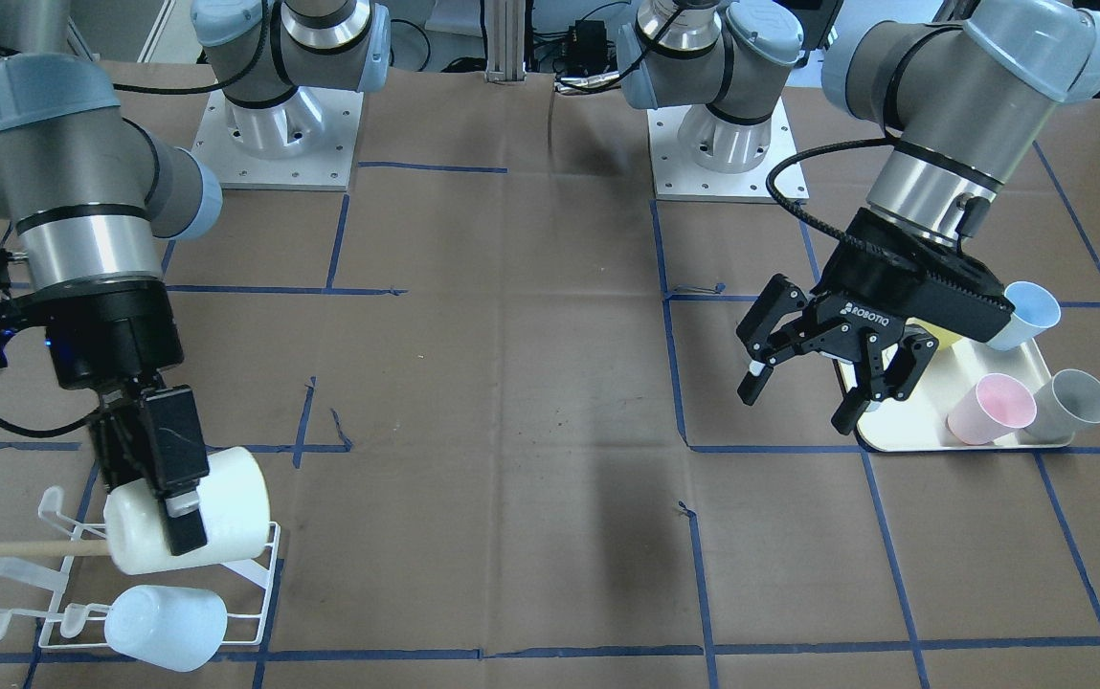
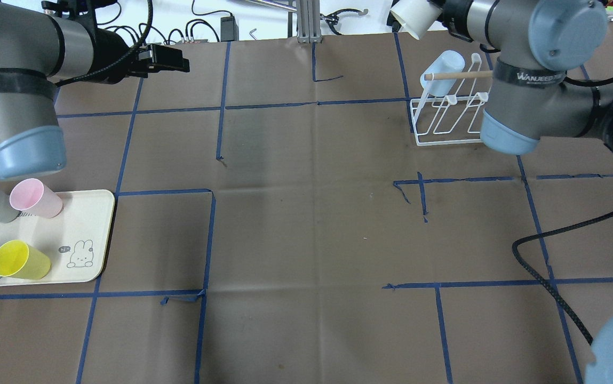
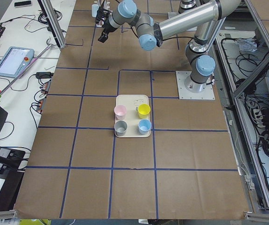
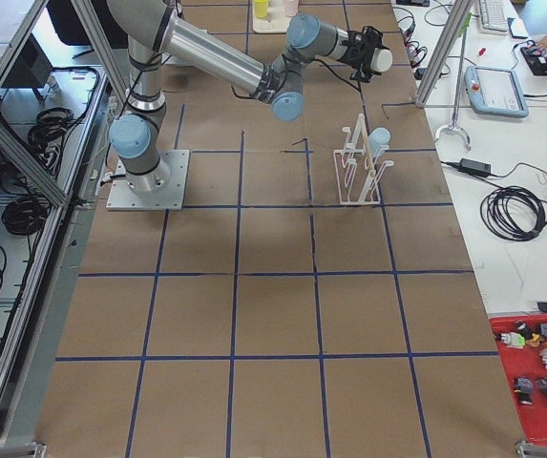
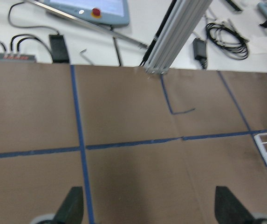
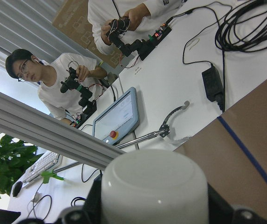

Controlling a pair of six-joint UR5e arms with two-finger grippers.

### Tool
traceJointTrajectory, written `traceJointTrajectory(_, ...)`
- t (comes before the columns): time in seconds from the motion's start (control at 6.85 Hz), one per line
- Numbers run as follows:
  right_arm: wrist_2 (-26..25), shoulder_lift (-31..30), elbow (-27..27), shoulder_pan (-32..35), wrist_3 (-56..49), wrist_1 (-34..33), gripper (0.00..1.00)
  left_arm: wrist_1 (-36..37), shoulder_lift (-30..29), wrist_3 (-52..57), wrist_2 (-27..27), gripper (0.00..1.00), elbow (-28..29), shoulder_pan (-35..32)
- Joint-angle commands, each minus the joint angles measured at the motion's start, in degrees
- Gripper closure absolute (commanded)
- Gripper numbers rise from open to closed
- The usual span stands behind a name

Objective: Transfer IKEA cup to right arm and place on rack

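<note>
**White cup held high, off to the side of the rack**

I see the right gripper (image 1: pixel 181 517) clamped on the white cup (image 1: pixel 234 502). The cup lies on its side between the 2 fingers, high up and beyond the white wire rack (image 1: pixel 260 574) and its wooden dowel (image 1: pixel 23 549), at 7 o'clock in the front-facing view. 1 pale blue cup (image 1: pixel 167 627) sits on a prong at 6 o'clock from it. The left gripper (image 1: pixel 803 392) hangs spread wide at 3 o'clock, high up, well away from the cream tray (image 1: pixel 904 435).
</note>
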Motion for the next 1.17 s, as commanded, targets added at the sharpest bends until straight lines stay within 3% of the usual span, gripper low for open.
traceJointTrajectory(0.0, 0.2, 2.2, -0.3, -7.2, -22.9, -1.9, 0.86, -25.8, -0.8, -6.9, 14.6, 0.02, 8.9, -5.3)
traceJointTrajectory(0.29, 1.1, 6.4, -1.8, -12.9, -40.3, -8.1, 0.86, -42.1, 0.8, -8.8, 15.0, 0.02, 13.7, -5.9)
traceJointTrajectory(0.58, 1.2, 12.1, -3.8, -13.6, -44.8, -12.5, 0.86, -41.9, 1.9, -9.0, 18.0, 0.01, 13.2, -6.1)
traceJointTrajectory(1.02, 1.2, 16.7, -5.3, -13.5, -44.8, -15.4, 0.85, -40.0, 3.0, -8.8, 18.0, 0.01, 12.9, -6.2)
